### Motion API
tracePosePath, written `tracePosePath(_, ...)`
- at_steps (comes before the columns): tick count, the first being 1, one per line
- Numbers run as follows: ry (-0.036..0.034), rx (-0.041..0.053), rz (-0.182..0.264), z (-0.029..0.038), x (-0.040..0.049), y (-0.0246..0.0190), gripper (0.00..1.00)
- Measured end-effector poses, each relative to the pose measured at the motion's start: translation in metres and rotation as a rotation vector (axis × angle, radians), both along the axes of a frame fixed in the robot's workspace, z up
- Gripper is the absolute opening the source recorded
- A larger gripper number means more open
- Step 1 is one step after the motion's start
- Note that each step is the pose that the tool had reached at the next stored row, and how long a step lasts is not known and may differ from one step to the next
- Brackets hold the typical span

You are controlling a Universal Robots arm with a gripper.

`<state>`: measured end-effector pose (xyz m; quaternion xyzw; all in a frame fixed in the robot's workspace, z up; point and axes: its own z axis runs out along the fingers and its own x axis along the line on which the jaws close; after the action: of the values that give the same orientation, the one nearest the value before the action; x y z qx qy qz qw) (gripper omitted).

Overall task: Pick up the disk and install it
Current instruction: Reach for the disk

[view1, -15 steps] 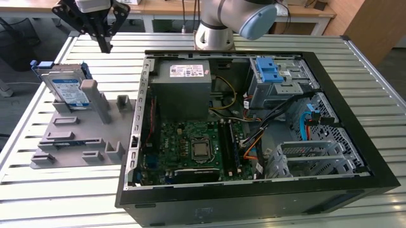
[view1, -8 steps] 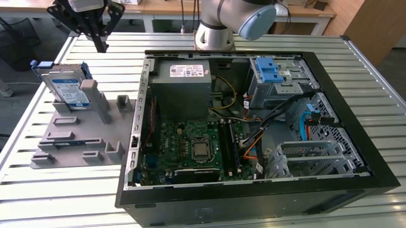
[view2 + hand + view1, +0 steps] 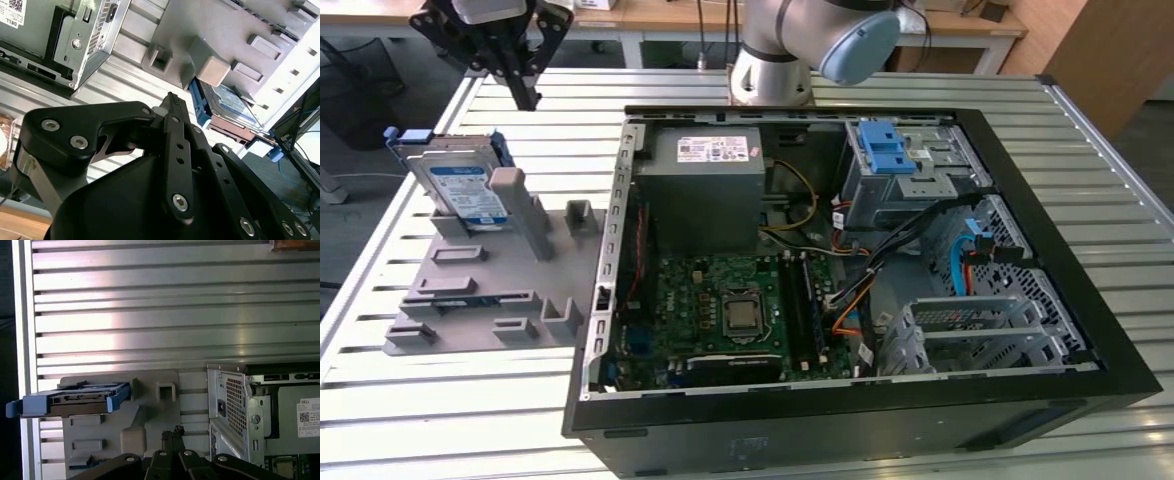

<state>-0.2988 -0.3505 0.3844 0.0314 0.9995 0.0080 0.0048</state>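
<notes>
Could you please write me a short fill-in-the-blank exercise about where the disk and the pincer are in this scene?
1. The disk stands on edge in the grey holder, on the exterior view's ____ of the open computer case.
2. The pincer hangs above the table with its jaws ____, holding nothing.
3. The rails along the disk's edges are ____ plastic.
Missing words: left; shut; blue.
</notes>
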Motion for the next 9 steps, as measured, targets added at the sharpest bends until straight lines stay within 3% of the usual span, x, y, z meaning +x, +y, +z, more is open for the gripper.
tracePosePath(9,0.0002,-0.0001,0.013,0.0,-0.0009,0.0001,0.11)
